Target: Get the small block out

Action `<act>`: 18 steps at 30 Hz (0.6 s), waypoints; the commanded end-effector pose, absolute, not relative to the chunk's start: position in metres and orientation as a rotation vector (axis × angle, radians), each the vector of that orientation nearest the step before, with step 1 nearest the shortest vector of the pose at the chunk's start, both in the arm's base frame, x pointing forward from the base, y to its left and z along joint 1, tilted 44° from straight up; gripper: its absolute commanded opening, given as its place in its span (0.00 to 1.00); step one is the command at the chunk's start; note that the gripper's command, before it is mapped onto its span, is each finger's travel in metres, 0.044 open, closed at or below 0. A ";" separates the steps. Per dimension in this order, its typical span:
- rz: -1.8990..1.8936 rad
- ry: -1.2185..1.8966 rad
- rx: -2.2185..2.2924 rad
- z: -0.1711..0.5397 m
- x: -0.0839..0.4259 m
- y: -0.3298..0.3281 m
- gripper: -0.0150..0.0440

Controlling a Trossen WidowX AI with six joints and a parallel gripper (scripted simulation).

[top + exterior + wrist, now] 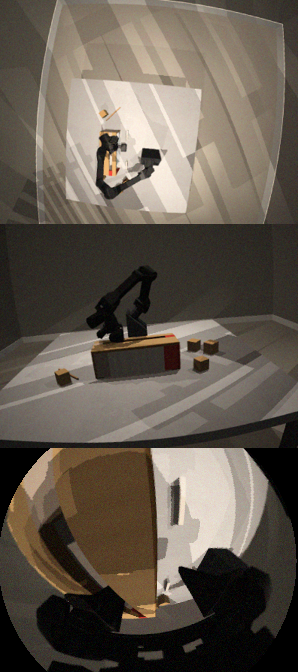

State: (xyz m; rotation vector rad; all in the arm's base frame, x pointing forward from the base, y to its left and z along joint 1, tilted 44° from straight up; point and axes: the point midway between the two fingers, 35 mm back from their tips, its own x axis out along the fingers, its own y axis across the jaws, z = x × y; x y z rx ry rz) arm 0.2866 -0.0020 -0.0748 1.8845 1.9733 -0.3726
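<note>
The box (114, 165) (128, 343) (110, 523) stands upright, with a long slot in its wooden top. Its clear front (137, 361) looks grey and dim, and a red panel (172, 356) covers one end of it. I cannot make out the small block or the shelf behind the front. My gripper (117, 338) (154, 572) is open and empty, low over the box top at the end away from the red panel. In the wrist view the box top lies toward the left finger and its straight edge runs between the fingers. The arm hides part of the top in the top view.
A loose wooden cube (103, 113) (63, 376) and a thin stick (113, 113) lie beyond the box's non-red end. Three more cubes, one nearest the front (201, 363), lie past the red end. Two thin pale pieces (127, 135) (182, 500) stand or lie beside the box.
</note>
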 end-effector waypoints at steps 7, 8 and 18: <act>-0.367 1.966 1.885 -0.061 0.287 0.010 0.93; -0.367 1.966 1.885 -0.060 0.287 0.012 0.93; -0.367 1.967 1.886 -0.048 0.285 0.024 0.93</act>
